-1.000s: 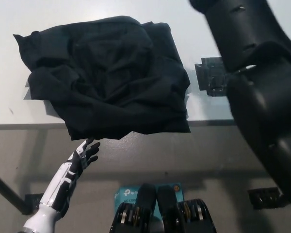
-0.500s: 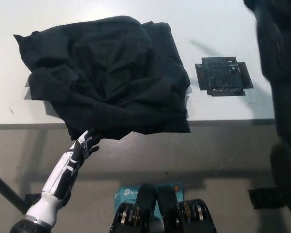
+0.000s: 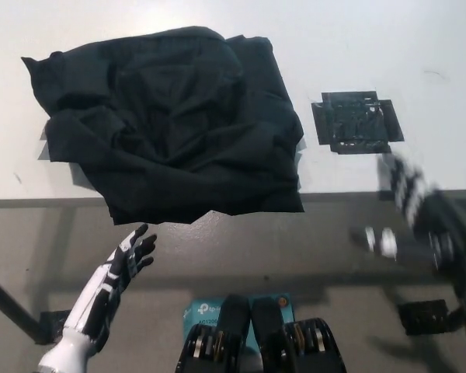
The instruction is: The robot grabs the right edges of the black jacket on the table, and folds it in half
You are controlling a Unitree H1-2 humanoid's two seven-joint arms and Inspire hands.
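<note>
The black jacket (image 3: 171,124) lies bunched on the white table (image 3: 419,47), towards the left of the tabletop and running from the far side down to the near edge; its near hem overhangs that edge slightly. The cloth is rumpled and layered, with heavy creases through the middle; its outline is compact and roughly square, with a fairly straight right border, but the fold in half has not yet been made.

Neither hand touches the garment. The left hand (image 3: 128,260) is at the near left, below the table edge and just short of the overhanging hem; its fingers are spread and it holds nothing. The right hand (image 3: 419,217) is at the near right, over the table's edge and well apart from the jacket; it is smeared by motion blur, but it is open.

A flat black square patch (image 3: 357,122) sits on the table to the right of the jacket, apart from it.

Assessment: the jacket still lies crumpled, not folded; what remains is folding it in half.
</note>
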